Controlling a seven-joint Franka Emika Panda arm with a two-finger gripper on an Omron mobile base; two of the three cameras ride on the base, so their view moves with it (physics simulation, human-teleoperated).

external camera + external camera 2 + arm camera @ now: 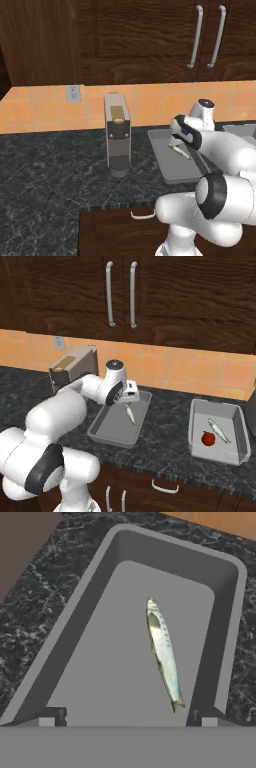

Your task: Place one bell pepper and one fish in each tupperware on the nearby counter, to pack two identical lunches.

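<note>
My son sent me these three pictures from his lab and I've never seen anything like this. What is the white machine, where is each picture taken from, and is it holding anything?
It is a computer-rendered kitchen. The white machine is a robot arm on a base that can drive. Two pictures come from cameras on that base, behind the arm to its left and right. The third looks down from a camera on the hand itself.

On the dark stone counter stand two shallow grey tupperware trays. The near tray, under the hand, holds one fish. The far tray holds a second fish and a red bell pepper. A grey coffee machine stands beside them.

Its fingers stand wide apart above the near tray, holding nothing.
</note>
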